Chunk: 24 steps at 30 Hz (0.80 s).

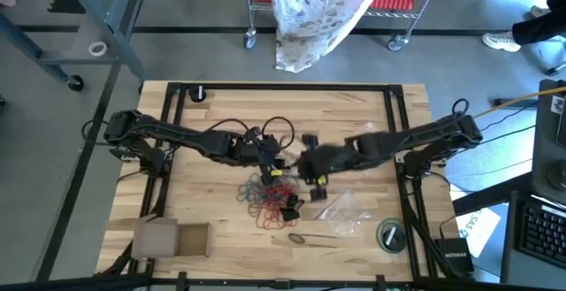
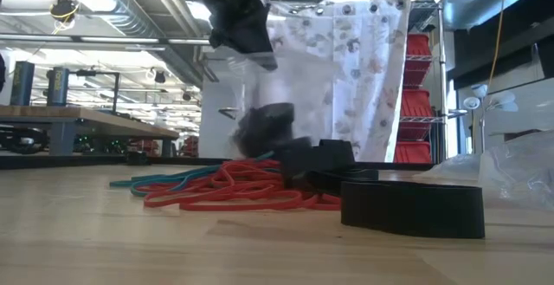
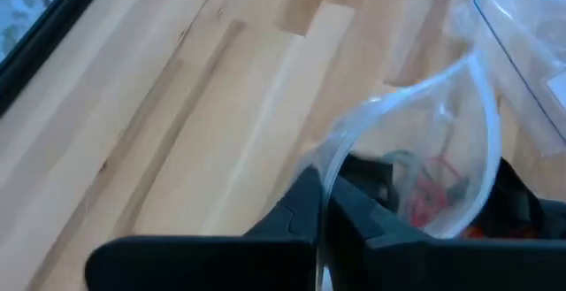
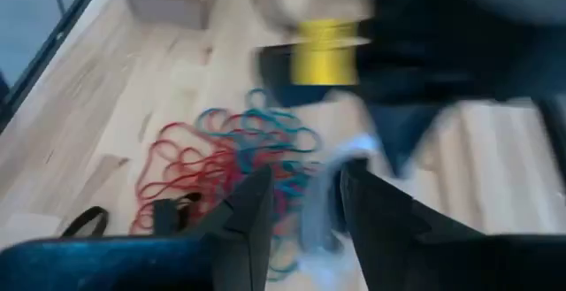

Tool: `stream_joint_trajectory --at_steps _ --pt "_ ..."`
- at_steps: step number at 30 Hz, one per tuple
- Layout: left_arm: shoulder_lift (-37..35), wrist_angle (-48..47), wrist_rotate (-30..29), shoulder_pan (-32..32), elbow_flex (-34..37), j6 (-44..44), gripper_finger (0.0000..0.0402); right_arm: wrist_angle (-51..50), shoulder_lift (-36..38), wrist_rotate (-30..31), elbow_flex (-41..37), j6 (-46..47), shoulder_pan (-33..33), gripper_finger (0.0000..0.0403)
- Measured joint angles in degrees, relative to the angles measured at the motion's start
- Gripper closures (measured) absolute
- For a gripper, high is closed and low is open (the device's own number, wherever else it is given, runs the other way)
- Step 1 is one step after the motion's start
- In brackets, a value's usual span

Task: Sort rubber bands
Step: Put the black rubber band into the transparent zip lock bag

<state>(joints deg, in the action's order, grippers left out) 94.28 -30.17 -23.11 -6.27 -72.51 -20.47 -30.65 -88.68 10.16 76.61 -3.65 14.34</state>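
Observation:
The rubber bands (image 1: 265,202), red, teal and dark loops, lie in a heap on the wooden table (image 1: 203,123) just near of the two grippers; they also show in the low view (image 2: 234,190). My left gripper (image 3: 320,189) is shut on a clear plastic bag (image 3: 442,141) held above the heap, and some red and teal bands show through it. My right gripper (image 4: 305,194) is open beside it, over the heap (image 4: 230,163). A pale strip of clear plastic (image 4: 320,207) shows in the gap between its fingers. My left gripper pinches the rim of the clear bag's mouth (image 3: 332,163) between its two fingers, which slant downward. The rim curves away from the fingers in an open loop. The bag hangs below the gripper (image 2: 260,86), off the table. My right gripper's fingers stand on either side of the plastic strip; I cannot tell whether they touch it.
More clear bags (image 1: 340,211) lie on the table to the right of the heap. A tape roll (image 1: 389,235) sits near the front right and a cardboard box (image 1: 172,238) at the front left. A single dark band (image 1: 296,236) lies near the front edge.

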Motion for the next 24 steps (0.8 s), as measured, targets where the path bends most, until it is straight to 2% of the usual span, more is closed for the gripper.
stream_joint_trajectory --at_steps 5,7,13,18,24 --pt "0.0 1.0 0.0 0.0 0.0 -0.8 0.0401 2.0 -4.8 11.9 -0.4 1.6 1.1 0.0282" --pt "0.0 1.0 0.0 0.0 0.0 -0.8 0.0401 1.3 -6.7 13.9 -0.4 2.1 1.0 0.0283" --pt "0.0 0.6 0.0 0.0 0.0 -1.7 0.0401 1.6 -9.7 12.8 -0.4 3.6 0.3 0.0283" --pt "0.0 0.9 0.0 0.0 0.0 -2.0 0.0401 0.5 -10.6 17.7 -0.4 5.2 0.0 0.0283" --pt "0.0 0.6 0.0 0.0 0.0 -2.1 0.0401 5.3 -11.3 11.7 -3.9 7.1 -0.4 0.0283"
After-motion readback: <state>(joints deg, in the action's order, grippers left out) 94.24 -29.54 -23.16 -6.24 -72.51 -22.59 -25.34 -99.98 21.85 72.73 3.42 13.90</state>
